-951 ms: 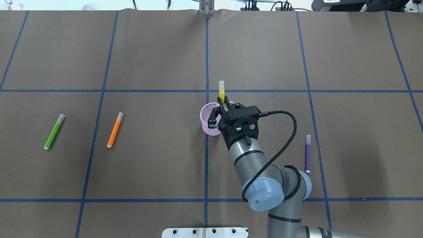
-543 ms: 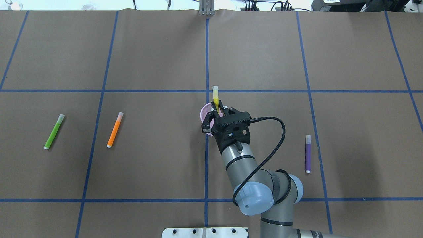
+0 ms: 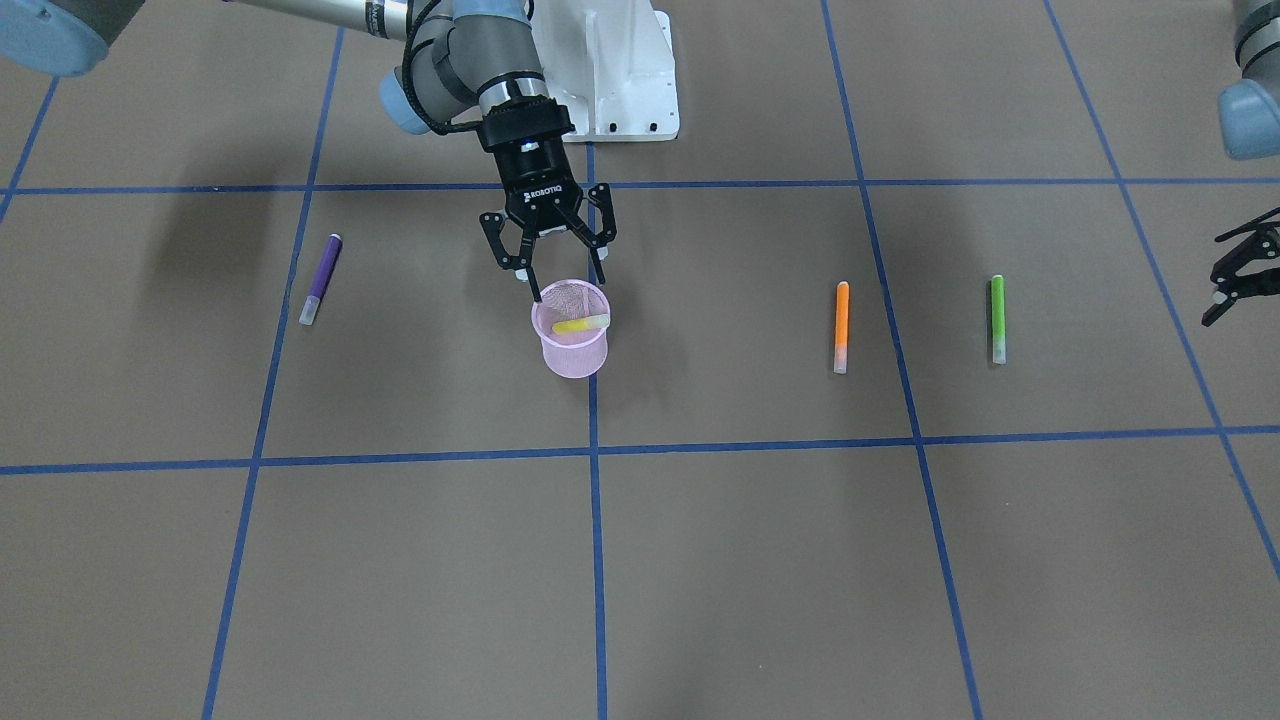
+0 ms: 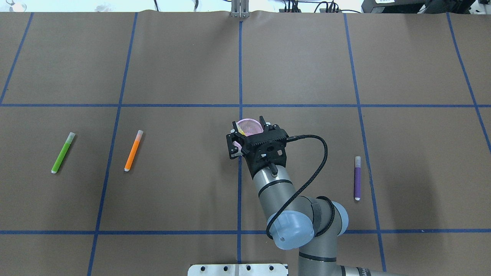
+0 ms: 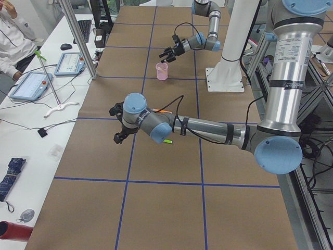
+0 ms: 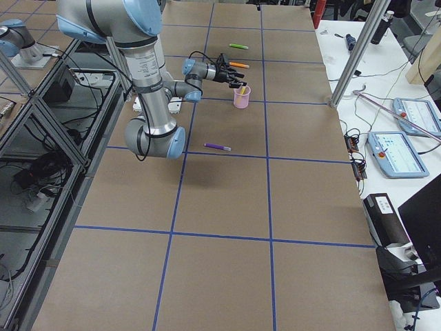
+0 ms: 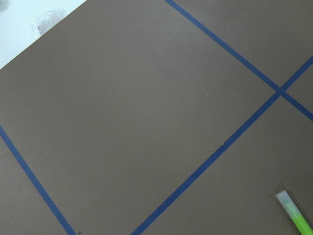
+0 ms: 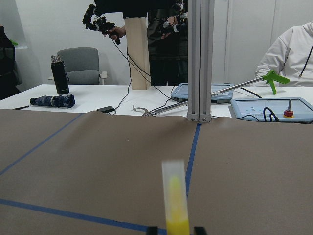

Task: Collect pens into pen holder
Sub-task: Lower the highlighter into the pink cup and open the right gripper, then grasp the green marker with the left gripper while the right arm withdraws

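Note:
The pink mesh pen holder (image 3: pixel 571 345) stands near the table's middle. A yellow pen (image 3: pixel 582 324) lies slanted inside it, up at the rim. My right gripper (image 3: pixel 562 278) hangs just above the holder's rim, open, with nothing between its fingers. In the right wrist view the yellow pen (image 8: pixel 175 200) shows blurred between the spread fingertips. On the table lie a purple pen (image 4: pixel 357 178), an orange pen (image 4: pixel 134 150) and a green pen (image 4: pixel 63 152). My left gripper (image 3: pixel 1240 275) hovers open beyond the green pen, out at the table's left side.
Blue tape lines divide the brown table into squares. The robot's white base (image 3: pixel 620 80) is on the near side of the holder. Screens, cables and a seated person (image 5: pixel 13 36) are along the far edge.
My right gripper moved left over the holder and opened. The yellow pen it held dropped into the holder. The other pens did not move.

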`<action>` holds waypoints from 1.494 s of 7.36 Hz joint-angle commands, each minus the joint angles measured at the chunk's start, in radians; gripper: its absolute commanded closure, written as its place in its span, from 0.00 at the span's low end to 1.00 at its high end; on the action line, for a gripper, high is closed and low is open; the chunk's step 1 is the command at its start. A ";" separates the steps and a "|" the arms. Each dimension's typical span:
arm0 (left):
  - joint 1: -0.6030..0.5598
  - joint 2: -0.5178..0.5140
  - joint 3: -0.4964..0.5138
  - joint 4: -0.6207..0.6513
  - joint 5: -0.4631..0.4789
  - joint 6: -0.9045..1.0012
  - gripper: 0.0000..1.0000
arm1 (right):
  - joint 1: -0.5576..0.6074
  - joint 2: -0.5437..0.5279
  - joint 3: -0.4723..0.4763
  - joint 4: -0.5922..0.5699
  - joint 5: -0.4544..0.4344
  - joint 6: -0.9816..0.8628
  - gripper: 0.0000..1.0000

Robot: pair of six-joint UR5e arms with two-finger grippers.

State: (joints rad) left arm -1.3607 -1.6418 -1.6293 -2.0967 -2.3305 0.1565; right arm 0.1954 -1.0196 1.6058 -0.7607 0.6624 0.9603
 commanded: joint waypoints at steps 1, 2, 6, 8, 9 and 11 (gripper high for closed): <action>0.002 0.000 -0.001 0.001 -0.001 -0.026 0.00 | 0.066 -0.002 0.019 -0.003 0.143 0.061 0.01; 0.033 -0.001 -0.003 -0.003 -0.004 -0.146 0.00 | 0.134 -0.007 0.019 -0.044 0.270 0.101 0.01; 0.310 0.023 0.005 -0.146 0.133 -0.623 0.00 | 0.451 -0.017 0.117 -0.526 0.852 0.199 0.01; 0.452 0.027 0.008 -0.141 0.276 -0.762 0.00 | 0.675 -0.049 0.115 -0.614 1.255 0.135 0.01; 0.459 0.054 0.008 -0.141 0.276 -0.761 0.01 | 0.711 -0.078 0.117 -0.612 1.290 0.054 0.01; 0.508 0.065 0.011 -0.141 0.283 -0.755 0.09 | 0.742 -0.099 0.114 -0.614 1.304 -0.013 0.01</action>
State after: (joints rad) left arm -0.8853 -1.5844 -1.6205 -2.2388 -2.0541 -0.5973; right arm 0.9060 -1.1048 1.7206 -1.3701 1.9380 0.9980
